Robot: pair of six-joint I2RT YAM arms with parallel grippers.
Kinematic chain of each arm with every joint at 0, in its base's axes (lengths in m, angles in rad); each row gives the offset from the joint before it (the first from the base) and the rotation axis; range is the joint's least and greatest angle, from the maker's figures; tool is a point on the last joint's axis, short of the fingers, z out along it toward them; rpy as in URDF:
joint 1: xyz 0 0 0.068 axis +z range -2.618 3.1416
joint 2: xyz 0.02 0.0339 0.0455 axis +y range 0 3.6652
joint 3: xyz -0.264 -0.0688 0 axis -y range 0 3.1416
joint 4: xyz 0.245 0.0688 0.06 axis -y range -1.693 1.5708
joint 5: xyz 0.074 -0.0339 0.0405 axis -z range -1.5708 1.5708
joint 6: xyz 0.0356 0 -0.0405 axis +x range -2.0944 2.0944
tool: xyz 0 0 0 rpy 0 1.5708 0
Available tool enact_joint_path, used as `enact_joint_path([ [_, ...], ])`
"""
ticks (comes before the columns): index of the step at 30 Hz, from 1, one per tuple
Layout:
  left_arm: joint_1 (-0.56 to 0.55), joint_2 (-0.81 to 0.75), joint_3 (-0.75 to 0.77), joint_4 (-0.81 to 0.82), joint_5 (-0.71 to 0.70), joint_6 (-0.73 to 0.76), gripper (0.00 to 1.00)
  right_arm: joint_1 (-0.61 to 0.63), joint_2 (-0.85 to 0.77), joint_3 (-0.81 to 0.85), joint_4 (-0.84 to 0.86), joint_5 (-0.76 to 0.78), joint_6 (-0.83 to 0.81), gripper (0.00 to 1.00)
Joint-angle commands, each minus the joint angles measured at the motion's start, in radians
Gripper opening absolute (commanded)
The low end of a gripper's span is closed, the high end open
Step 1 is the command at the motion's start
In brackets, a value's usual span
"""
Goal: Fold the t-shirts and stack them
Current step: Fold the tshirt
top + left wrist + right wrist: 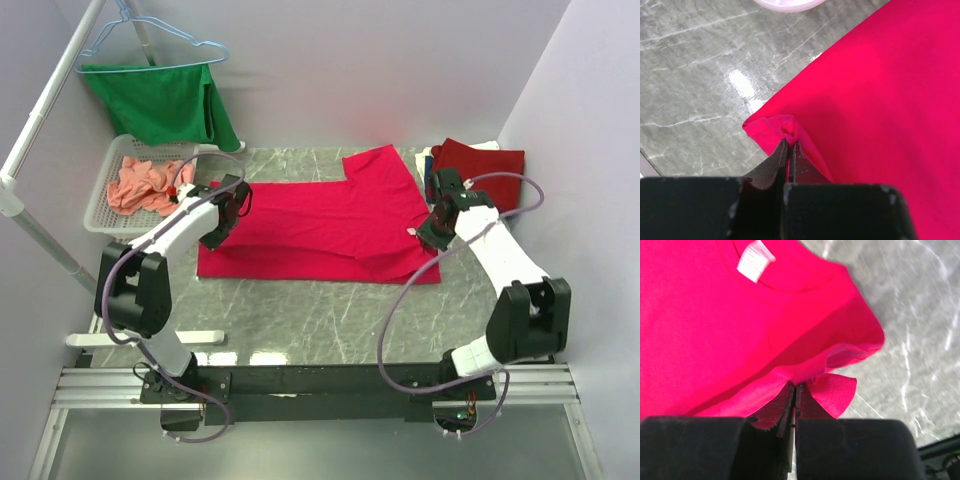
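A bright pinkish-red t-shirt [320,225] lies spread on the marble table, one sleeve pointing to the back. My left gripper [222,222] is shut on its left edge; in the left wrist view the cloth [880,100] bunches between my fingertips [789,145]. My right gripper [428,232] is shut on its right edge near the collar; the right wrist view shows the cloth [715,330], the white neck label [755,260] and my fingertips [796,388]. A salmon-orange shirt [140,183] lies in the basket. A dark red shirt [485,165] lies at the back right on white and blue cloth.
A white plastic basket [105,205] stands at the left. A green garment [165,100] hangs from a hanger on a white rack [40,120] at the back left. Walls close in the back and right. A black rail [320,385] runs along the near edge.
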Motion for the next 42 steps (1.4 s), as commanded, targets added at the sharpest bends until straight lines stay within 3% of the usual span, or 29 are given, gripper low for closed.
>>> enact_joint_path([
  [1, 0.013, 0.033, 0.041, 0.013, -0.031, 0.030, 0.01, -0.019, 0.087, 0.087, 0.046, -0.008, -0.026, 0.00],
  [14, 0.031, 0.169, 0.072, 0.023, -0.041, 0.016, 0.01, -0.056, 0.372, 0.320, 0.055, -0.071, -0.072, 0.00],
  [15, 0.034, 0.185, 0.081, 0.023, -0.045, 0.017, 0.04, -0.056, 0.387, 0.331, 0.057, -0.075, -0.078, 0.00],
  [17, 0.042, 0.198, 0.107, 0.029, -0.050, 0.023, 0.15, -0.058, 0.415, 0.346, 0.083, -0.087, -0.096, 0.22],
  [20, 0.046, 0.195, 0.127, 0.068, -0.080, 0.028, 0.48, -0.056, 0.430, 0.365, 0.121, -0.086, -0.125, 0.47],
  [21, 0.046, 0.191, 0.136, 0.083, -0.102, 0.033, 0.61, -0.056, 0.432, 0.371, 0.126, -0.081, -0.131, 0.49],
  [23, 0.048, 0.183, 0.162, 0.086, -0.119, 0.034, 0.66, -0.055, 0.420, 0.386, 0.142, -0.058, -0.147, 0.52],
  [28, 0.045, 0.116, 0.138, 0.146, -0.078, 0.100, 0.66, -0.050, 0.362, 0.388, 0.106, -0.022, -0.159, 0.52],
  [34, 0.019, 0.030, 0.029, 0.195, 0.018, 0.163, 0.65, -0.036, 0.288, 0.205, 0.060, 0.006, -0.121, 0.51],
  [37, 0.002, -0.013, -0.027, 0.243, 0.097, 0.212, 0.64, -0.044, 0.295, 0.119, 0.069, 0.015, -0.084, 0.48],
  [42, -0.015, -0.056, -0.084, 0.278, 0.179, 0.257, 0.64, -0.067, 0.346, 0.119, 0.087, 0.025, -0.059, 0.46],
])
